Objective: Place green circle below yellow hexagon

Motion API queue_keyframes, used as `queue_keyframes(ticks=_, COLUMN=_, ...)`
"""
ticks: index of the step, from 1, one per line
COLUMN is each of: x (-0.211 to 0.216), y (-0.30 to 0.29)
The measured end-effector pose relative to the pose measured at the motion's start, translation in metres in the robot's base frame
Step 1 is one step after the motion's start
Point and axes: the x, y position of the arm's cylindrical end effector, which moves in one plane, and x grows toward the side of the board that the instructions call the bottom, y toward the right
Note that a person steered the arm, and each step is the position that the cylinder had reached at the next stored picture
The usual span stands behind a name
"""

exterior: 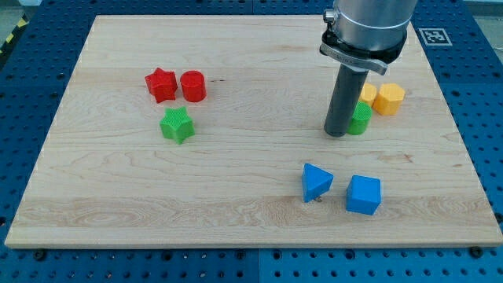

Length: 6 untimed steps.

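The green circle (361,119) lies at the view's upper right, partly hidden behind my rod. The yellow hexagon (389,99) lies just up and to the right of it. A second yellow block (368,93), its shape unclear, sits between them, directly above the green circle and touching the hexagon's left side. My tip (338,133) rests on the board against the green circle's left side, down and to the left of the yellow hexagon.
A red star (160,84) and a red cylinder (193,86) lie side by side at the upper left, with a green star (178,125) below them. A blue triangle (316,181) and a blue cube (364,195) lie at the lower right.
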Motion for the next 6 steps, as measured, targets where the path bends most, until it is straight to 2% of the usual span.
queue_keyframes(ticks=3, x=0.000, y=-0.002)
queue_keyframes(ticks=4, x=-0.020, y=-0.017)
queue_keyframes(ticks=6, x=-0.012, y=0.007)
